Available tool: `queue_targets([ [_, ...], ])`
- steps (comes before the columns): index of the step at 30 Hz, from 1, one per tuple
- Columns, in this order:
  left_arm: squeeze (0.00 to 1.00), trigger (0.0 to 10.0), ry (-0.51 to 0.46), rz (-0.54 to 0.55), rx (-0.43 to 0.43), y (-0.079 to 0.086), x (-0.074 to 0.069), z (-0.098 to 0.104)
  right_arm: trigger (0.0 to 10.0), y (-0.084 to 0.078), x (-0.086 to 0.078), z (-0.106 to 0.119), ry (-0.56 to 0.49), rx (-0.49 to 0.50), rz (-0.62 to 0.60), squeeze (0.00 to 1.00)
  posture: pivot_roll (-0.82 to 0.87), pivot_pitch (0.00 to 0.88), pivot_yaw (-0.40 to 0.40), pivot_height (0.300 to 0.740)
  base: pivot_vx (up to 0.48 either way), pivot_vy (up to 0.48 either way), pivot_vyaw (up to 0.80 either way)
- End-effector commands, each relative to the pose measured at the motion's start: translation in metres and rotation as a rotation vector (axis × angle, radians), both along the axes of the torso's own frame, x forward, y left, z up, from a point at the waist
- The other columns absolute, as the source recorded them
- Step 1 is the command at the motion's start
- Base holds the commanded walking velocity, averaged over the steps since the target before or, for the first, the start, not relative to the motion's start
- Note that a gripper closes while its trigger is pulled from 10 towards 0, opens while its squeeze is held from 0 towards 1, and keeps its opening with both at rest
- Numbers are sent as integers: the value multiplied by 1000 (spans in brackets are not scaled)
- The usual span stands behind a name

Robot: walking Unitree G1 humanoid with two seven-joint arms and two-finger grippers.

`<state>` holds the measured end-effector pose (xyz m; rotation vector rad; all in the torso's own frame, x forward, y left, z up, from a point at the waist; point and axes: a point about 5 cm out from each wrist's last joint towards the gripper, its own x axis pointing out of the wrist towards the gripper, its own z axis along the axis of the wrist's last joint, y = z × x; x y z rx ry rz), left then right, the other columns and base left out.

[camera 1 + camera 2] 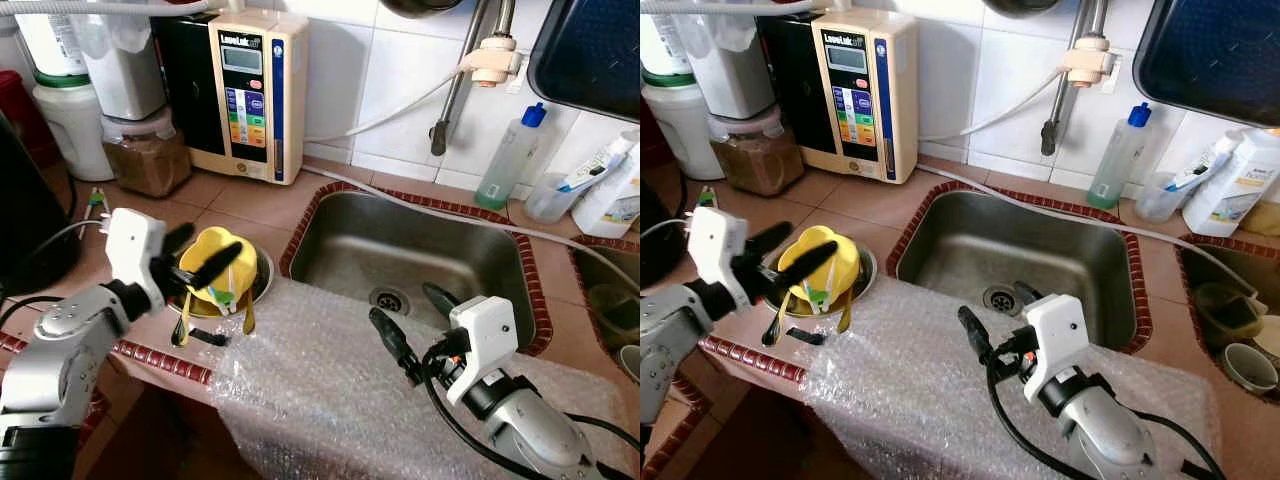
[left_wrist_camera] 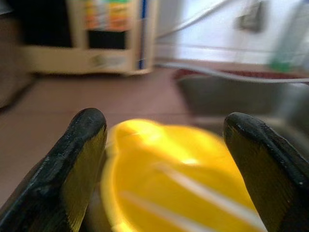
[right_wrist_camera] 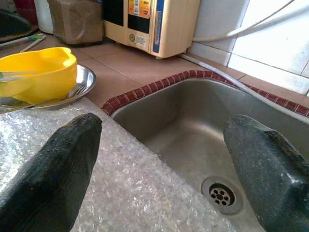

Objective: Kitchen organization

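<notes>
A yellow plastic bowl (image 1: pixel 214 262) sits in a shallow steel dish (image 1: pixel 262 277) on the tiled counter, left of the sink, with utensils (image 1: pixel 222 297) lying in it. My left gripper (image 1: pixel 202 254) stands open right at the bowl, one finger on each side of its near rim; up close the bowl (image 2: pixel 174 179) shows blurred between the fingers (image 2: pixel 77 169). My right gripper (image 1: pixel 410 318) hangs open over the bubble wrap (image 1: pixel 320 390) at the sink's front edge, nothing between its fingers (image 3: pixel 58 174).
The steel sink (image 1: pixel 420 255) with a drain lies centre. A water ioniser (image 1: pixel 250 90), jars (image 1: pixel 145 150) and a white container line the back left wall. A spray bottle (image 1: pixel 510 155) and other bottles stand at back right. A hose crosses behind the sink.
</notes>
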<state>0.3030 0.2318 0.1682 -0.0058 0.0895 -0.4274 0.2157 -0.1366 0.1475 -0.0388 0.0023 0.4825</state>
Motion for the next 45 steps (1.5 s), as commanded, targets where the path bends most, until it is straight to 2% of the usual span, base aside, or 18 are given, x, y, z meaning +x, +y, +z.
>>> queue_targets([
  [1,0,10000,-10,31,13,2,4,2,10000,0,2,1,-13,-9,-4,0,138,0,-27,740,0,0,0],
  [5,0,10000,94,23,50,-1,5,-14,10000,0,2,4,-24,-11,-7,0,129,0,-24,740,0,0,0],
  [7,0,10000,72,6,54,-2,5,-14,10000,0,1,4,-27,-17,-9,0,126,0,-23,740,0,0,0],
  [10,0,10000,126,-4,37,-1,4,-18,10000,-2,1,3,-25,-19,-17,0,127,0,-22,740,0,0,0],
  [13,0,10000,85,-3,30,6,5,-9,10000,-3,1,3,-29,-21,-26,0,135,0,-27,740,0,0,0],
  [14,0,10000,45,14,1,9,7,-2,10000,-3,1,3,-29,-21,-26,0,138,0,-28,740,0,0,0],
  [15,0,10000,-59,50,-59,16,8,17,10000,-3,1,2,-27,-19,-26,0,150,0,-34,740,0,0,0],
  [16,0,10000,-59,50,-59,16,8,17,10000,-3,1,2,-27,-19,-26,0,150,0,-34,740,0,0,0],
  [17,0,10000,-83,64,-86,19,6,22,10000,-3,1,2,-25,-18,-26,0,156,0,-37,740,0,0,0],
  [21,0,10000,47,-98,-219,11,-18,10,10000,-1,5,-1,-17,-15,-7,0,172,0,-53,740,0,0,0],
  [23,0,10000,70,-149,-244,8,-24,8,10000,-1,6,0,-19,-22,-1,0,173,0,-54,740,0,0,0],
  [29,0,10000,23,-212,-147,4,-32,8,10000,-4,9,1,-23,-33,5,0,180,0,-69,740,0,0,0],
  [34,0,10000,76,-317,-140,1,-50,2,10000,-5,10,0,-22,-31,7,0,186,0,-71,740,0,0,0],
  [35,247,10000,76,-324,-139,2,-51,2,10000,-5,11,0,-23,-31,8,0,188,0,-73,740,0,0,0],
  [36,1000,10000,69,-326,-123,2,-52,1,10000,-4,12,0,-25,-30,8,0,190,0,-74,740,0,0,0],
  [43,1000,10000,-27,-247,35,3,-47,-2,10000,-5,15,2,-37,-35,4,0,189,0,-76,740,0,0,0],
  [44,839,10000,-60,-228,75,2,-45,-1,10000,-6,15,2,-39,-37,3,0,189,0,-77,740,0,0,0],
  [45,839,10000,-84,-219,111,0,-44,0,10000,-6,15,2,-40,-38,1,0,186,0,-77,740,0,0,0],
])
